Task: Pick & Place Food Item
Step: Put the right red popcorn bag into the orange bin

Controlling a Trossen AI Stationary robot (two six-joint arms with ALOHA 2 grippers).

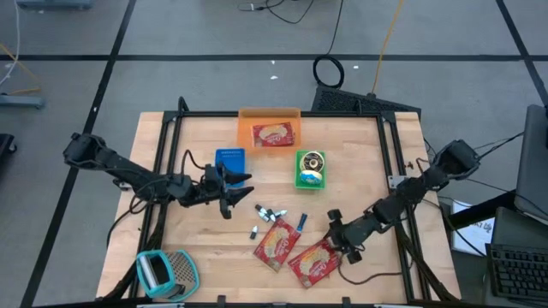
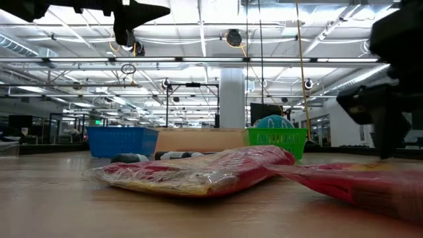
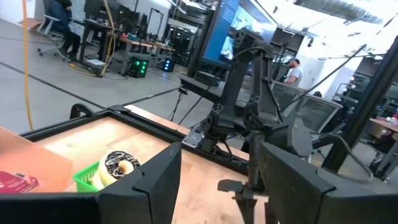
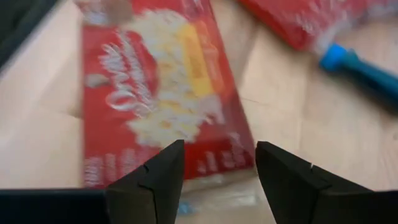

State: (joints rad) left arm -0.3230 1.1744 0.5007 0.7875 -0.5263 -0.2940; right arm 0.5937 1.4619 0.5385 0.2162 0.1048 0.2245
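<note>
Two red food packets lie flat on the wooden table near its front edge, one [image 1: 276,244] to the left of the other [image 1: 313,262]. A third red packet [image 1: 274,135] lies in the orange bin [image 1: 248,128] at the far side. My right gripper [image 1: 336,238] is open and slants down just over the right packet [image 4: 161,106], whose near edge shows between its fingers [image 4: 221,177]. My left gripper [image 1: 235,182] hangs open above the table next to the blue basket [image 1: 229,159], with nothing between its fingers [image 3: 217,186].
A green basket [image 1: 310,168] holding a round dark-and-white item stands right of the blue basket. Several markers and small pieces [image 1: 270,214] lie beyond the two packets, among them a blue one [image 4: 354,62]. A teal and grey object [image 1: 167,272] sits at the near left corner.
</note>
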